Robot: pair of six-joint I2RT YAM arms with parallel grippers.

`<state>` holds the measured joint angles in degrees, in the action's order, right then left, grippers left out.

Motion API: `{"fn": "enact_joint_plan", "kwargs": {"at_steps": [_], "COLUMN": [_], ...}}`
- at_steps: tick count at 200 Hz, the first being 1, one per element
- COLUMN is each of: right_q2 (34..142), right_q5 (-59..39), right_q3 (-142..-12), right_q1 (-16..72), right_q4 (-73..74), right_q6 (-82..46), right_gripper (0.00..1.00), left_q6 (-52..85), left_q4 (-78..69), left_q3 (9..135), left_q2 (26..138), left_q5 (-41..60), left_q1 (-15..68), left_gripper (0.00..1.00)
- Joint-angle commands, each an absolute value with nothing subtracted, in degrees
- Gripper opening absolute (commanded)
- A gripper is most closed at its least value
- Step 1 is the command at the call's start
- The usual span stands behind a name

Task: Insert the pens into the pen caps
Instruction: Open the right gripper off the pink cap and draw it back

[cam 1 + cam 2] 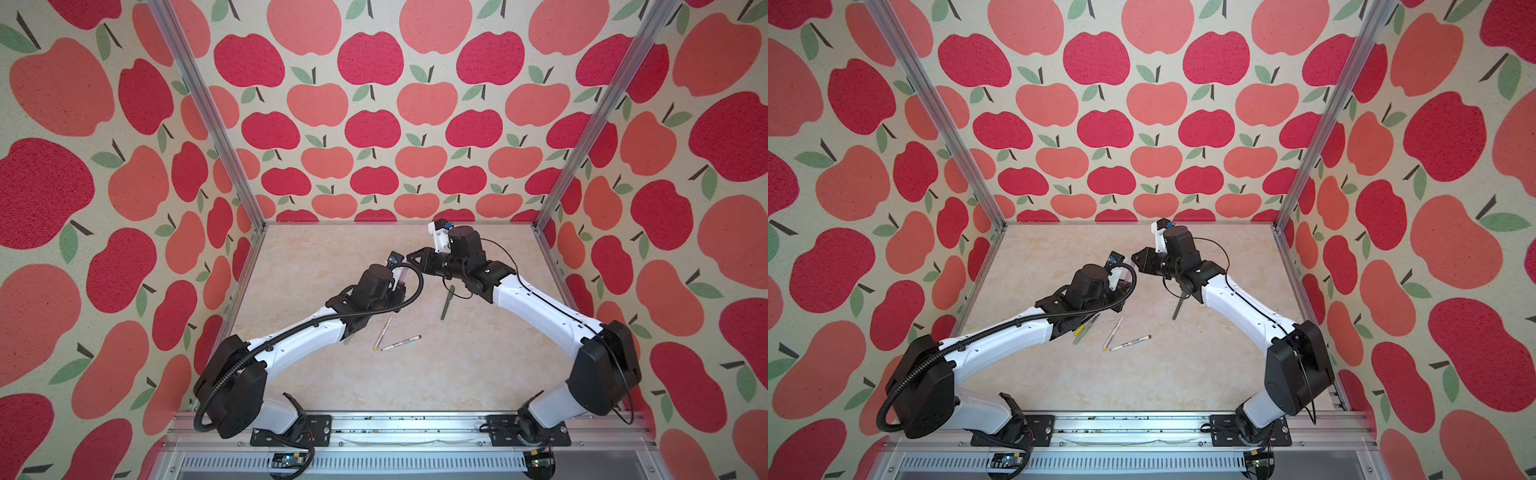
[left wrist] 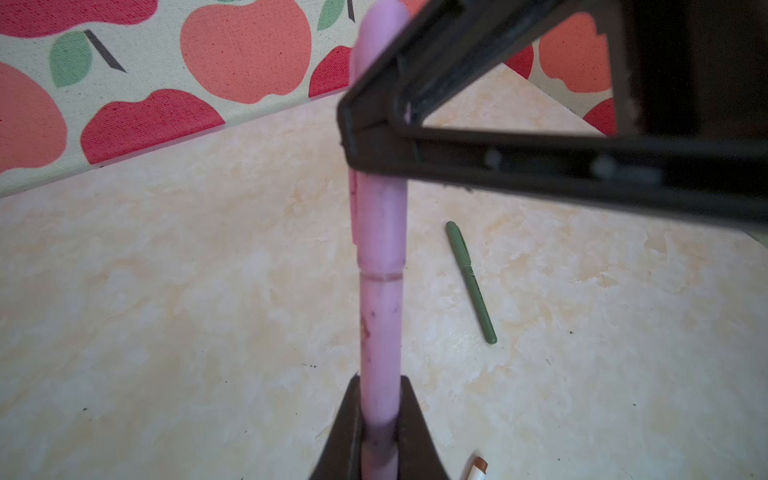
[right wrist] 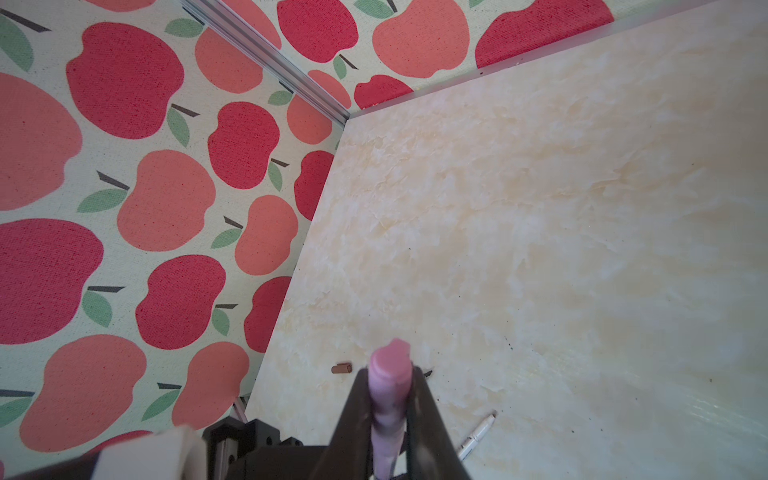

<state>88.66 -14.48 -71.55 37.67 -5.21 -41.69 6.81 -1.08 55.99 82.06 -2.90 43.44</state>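
Note:
My left gripper (image 2: 380,399) is shut on the lower barrel of a lilac-pink pen (image 2: 380,324). A pink pen cap (image 2: 380,224) sits over the pen's far end, its seam showing on the barrel. My right gripper (image 3: 390,374) is shut on that cap (image 3: 390,361); its black fingers (image 2: 457,162) cross the left wrist view. In both top views the two grippers meet tip to tip above the middle of the table (image 1: 409,264) (image 1: 1129,270). A brown pen cap (image 3: 341,368) lies on the table near the left wall.
A dark green pen (image 1: 448,302) (image 2: 471,282) lies under the right arm. Two white pens (image 1: 383,331) (image 1: 401,343) lie near the centre front. A pale green pen (image 1: 1086,328) and a yellow cap (image 1: 1079,330) lie beside the left forearm. Apple-patterned walls enclose the table.

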Motion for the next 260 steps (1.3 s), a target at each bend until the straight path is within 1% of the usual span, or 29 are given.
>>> {"fn": "enact_joint_plan", "kwargs": {"at_steps": [1, 178, 222, 260], "right_q2": [89.8, 93.3, 92.7, 90.7], "right_q5": [-19.2, -22.5, -22.2, -22.1], "right_q3": [-68.0, -63.7, -63.8, -65.0], "right_q1": [39.3, 41.6, 41.6, 39.8], "right_q4": [-13.0, -8.9, -9.2, -9.7], "right_q6": [-42.0, -44.7, -44.5, -43.3], "right_gripper": [0.10, 0.09, 0.09, 0.12], "left_q6": [4.9, 2.8, 3.1, 4.7], "left_q4": [-12.3, -16.7, -16.5, -15.8], "left_q3": [63.1, 74.3, 74.6, 72.4], "left_q2": [81.8, 88.7, 89.1, 88.8], "left_q5": [-1.5, 2.5, 2.8, 2.6], "left_q1": [42.5, 39.6, 39.5, 39.5], "left_gripper": [0.00, 0.00, 0.00, 0.00]}}
